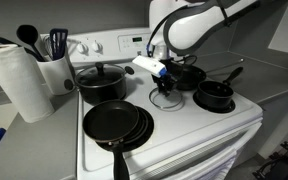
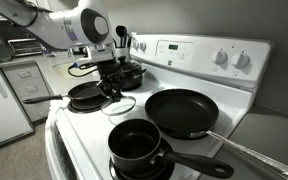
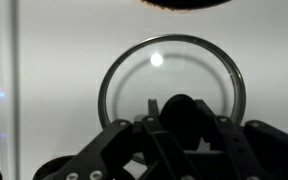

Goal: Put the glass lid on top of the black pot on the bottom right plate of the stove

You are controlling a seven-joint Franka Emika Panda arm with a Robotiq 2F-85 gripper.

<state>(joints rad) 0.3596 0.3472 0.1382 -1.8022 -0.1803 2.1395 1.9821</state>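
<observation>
The arm (image 1: 199, 25) reached out and bent downward at the wrist. The gripper (image 1: 164, 93) pointed straight down. Its fingers (image 3: 152, 105) stood slightly apart, clamped on the glass lid's knob.

White stove (image 1: 189, 128) bearing black pot (image 1: 214, 96), frying pans (image 1: 117, 123); glass lid held just above it in the gripper.

Clear, shiny glass lid (image 3: 159, 70) with a dark metal rim; smooth, glossy white stove (image 1: 189, 128); matt black pot (image 2: 134, 145).

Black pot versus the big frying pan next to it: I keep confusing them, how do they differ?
The black pot is narrow with tall walls; the frying pan is wide and shallow. The black pot sits by the stove's front edge, the frying pan by the control panel. Both are black, lidless, long-handled.
</observation>
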